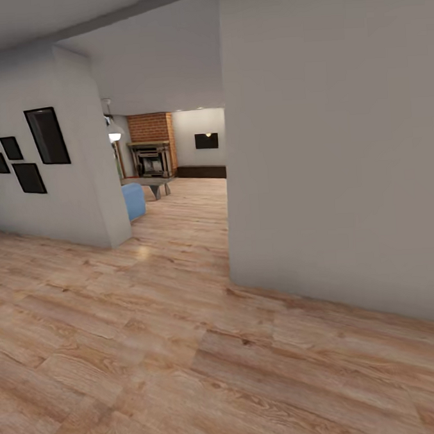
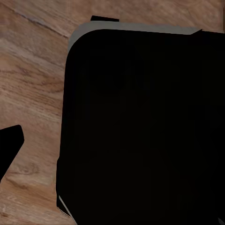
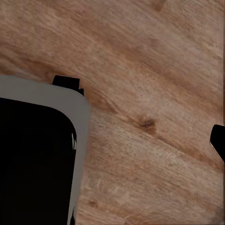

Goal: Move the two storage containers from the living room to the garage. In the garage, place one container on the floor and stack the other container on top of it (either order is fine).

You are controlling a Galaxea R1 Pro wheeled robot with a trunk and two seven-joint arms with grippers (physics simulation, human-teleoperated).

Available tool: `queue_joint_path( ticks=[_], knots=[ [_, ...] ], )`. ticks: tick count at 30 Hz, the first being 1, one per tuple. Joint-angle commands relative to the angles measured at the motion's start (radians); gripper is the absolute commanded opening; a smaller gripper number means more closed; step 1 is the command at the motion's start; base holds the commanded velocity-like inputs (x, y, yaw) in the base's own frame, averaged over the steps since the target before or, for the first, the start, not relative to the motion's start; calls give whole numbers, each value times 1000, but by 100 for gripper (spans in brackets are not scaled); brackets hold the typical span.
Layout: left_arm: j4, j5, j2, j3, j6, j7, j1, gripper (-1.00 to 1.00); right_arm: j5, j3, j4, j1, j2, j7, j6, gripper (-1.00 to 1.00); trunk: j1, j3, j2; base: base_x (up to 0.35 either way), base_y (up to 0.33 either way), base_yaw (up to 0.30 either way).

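Observation:
The two storage containers and the garage are out of view. In the head view I look down a passage toward the living room (image 1: 176, 181), where a blue sofa (image 1: 134, 201) and a brick fireplace (image 1: 152, 150) show. In the left wrist view my left gripper (image 2: 112, 150) hangs over my black base (image 2: 140, 117), one dark fingertip (image 2: 10, 143) at the picture's edge and nothing held. In the right wrist view my right gripper (image 3: 112, 140) hangs above the wood planks, one fingertip (image 3: 219, 140) at the edge, also holding nothing.
A large grey wall (image 1: 335, 145) juts in on the right, its corner close to the passage. A wall with black picture frames (image 1: 45, 135) stands left. Light wood-plank flooring (image 1: 154, 349) runs ahead through the gap. A low table (image 1: 154, 184) stands beyond the sofa.

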Motion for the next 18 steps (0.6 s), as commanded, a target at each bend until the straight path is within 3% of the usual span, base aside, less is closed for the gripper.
queue_joint_path(
  ticks=[1, 18],
  knots=[
    [0, 8, 0, 1, -2, 1, 0, 100, -7, 8, -2, 0, -1, -5, -2, 100, 1, -1, 0, 322, 0, 44],
    [0, 8, 0, 1, -2, 1, 0, 100, -7, 9, -2, 0, -1, -4, -2, 100, 1, -1, 0, 322, 0, 4]
  ],
)
